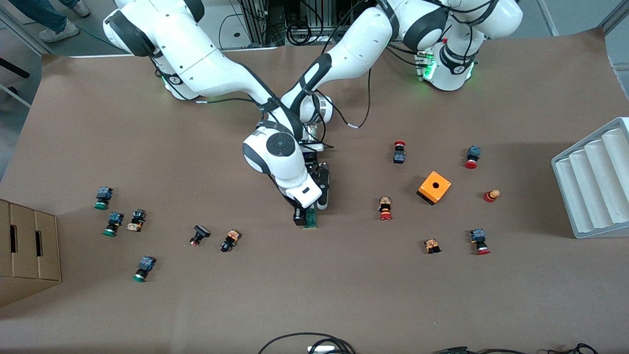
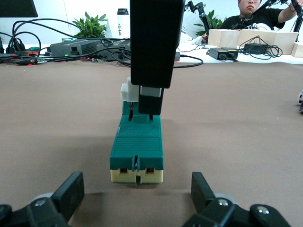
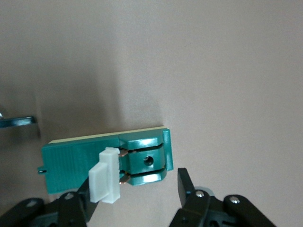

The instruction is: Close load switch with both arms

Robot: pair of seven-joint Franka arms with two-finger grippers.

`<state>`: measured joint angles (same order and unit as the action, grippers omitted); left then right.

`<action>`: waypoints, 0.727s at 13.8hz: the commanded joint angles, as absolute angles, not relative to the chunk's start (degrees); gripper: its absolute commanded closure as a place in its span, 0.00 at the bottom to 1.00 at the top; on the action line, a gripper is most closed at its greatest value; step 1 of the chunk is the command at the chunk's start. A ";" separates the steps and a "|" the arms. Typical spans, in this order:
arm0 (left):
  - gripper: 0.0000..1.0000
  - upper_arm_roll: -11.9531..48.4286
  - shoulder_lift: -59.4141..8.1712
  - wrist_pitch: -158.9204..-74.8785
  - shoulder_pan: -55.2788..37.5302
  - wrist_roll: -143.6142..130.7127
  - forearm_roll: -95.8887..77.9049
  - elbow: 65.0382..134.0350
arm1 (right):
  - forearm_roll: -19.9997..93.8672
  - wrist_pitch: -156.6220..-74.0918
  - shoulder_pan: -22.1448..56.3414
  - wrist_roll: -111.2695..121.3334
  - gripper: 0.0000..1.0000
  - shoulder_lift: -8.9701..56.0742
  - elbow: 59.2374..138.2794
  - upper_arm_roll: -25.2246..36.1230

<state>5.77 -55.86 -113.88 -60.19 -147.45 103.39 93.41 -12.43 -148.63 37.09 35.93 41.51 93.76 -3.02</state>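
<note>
Both claws hang open at the load switch (image 1: 310, 218), right claw (image 3: 137, 184) astride its half-hidden white slider (image 3: 106, 176), left claw (image 2: 137, 191) beside it

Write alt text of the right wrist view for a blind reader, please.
A green load switch lies flat on the brown table, its white sliding piece sticking out. The right gripper is around that end, one finger touching the white piece.

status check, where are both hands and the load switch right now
Right hand open, down at the load switch, one finger at its white slider. Left hand open, low, facing switch's end. Nothing in the way.
</note>
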 commanded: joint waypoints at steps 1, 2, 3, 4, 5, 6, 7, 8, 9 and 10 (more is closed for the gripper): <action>0.00 5.63 -57.04 -114.35 -60.47 -148.36 103.97 92.81 | -13.62 -149.68 36.65 36.21 0.29 41.40 93.34 -2.81; 0.00 5.63 -57.04 -114.35 -60.47 -148.36 103.97 92.81 | -13.62 -149.68 36.65 36.21 0.29 41.31 93.25 -2.81; 0.00 5.63 -57.04 -114.35 -60.47 -148.36 103.97 92.81 | -13.62 -149.68 36.65 36.21 0.29 41.22 93.25 -2.81; 0.00 5.63 -57.04 -114.35 -60.47 -148.36 103.97 92.81 | -13.62 -149.68 36.65 36.21 0.29 41.22 93.25 -2.81; 0.00 5.63 -57.04 -114.35 -60.47 -148.36 103.97 92.81 | -13.62 -149.68 36.65 36.21 0.29 41.05 93.25 -2.81; 0.00 5.63 -57.04 -114.35 -60.47 -148.36 103.97 92.81 | -13.54 -149.68 36.56 36.12 0.29 40.87 93.25 -2.81; 0.00 5.63 -57.04 -114.35 -60.47 -148.36 103.97 92.81 | -13.54 -149.59 36.56 36.12 0.30 40.70 93.25 -2.90; 0.00 5.63 -57.04 -114.35 -60.47 -148.36 103.97 92.81 | -13.54 -149.59 36.56 36.12 0.30 40.69 93.25 -2.90; 0.00 5.63 -57.04 -114.35 -60.47 -148.36 103.97 92.81 | -13.54 -149.59 36.48 36.12 0.30 40.61 93.25 -2.90; 0.00 5.63 -57.04 -114.35 -60.47 -148.36 103.97 92.81 | -13.54 -149.59 36.47 36.12 0.30 40.61 93.25 -2.90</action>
<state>5.77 -55.86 -113.88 -60.19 -147.45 103.39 93.41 -12.43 -148.76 36.99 35.94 41.39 93.13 -2.89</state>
